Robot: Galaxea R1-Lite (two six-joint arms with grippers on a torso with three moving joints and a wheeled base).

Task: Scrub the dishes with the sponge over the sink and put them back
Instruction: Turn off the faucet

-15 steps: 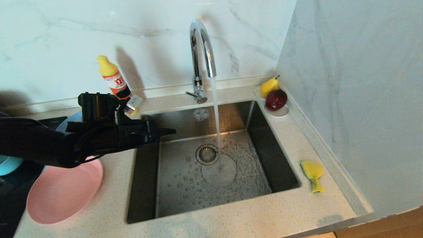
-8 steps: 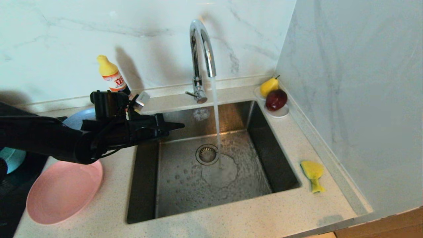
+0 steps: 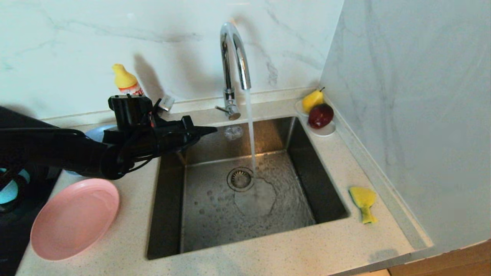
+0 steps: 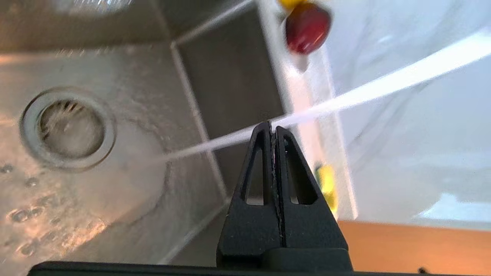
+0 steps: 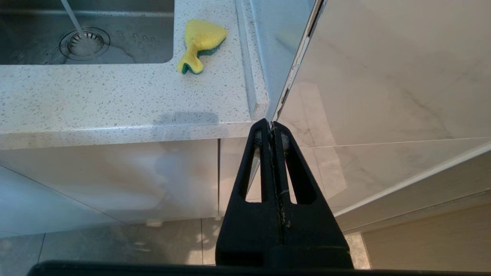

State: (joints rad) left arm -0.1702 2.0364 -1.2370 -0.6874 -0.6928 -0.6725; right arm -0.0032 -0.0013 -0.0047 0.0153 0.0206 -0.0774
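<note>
Our left end effector (image 3: 209,130), closed and empty, has moved up toward the tap (image 3: 231,73). The sponge (image 3: 363,202) and pink plate (image 3: 74,218) wait untouched.

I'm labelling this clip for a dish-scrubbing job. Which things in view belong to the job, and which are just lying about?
Job: pink plate, blue plate, teal bowl, sponge, sink, tap, left gripper.

Lying about: soap bottle, pear, red fruit, saucer.
</note>
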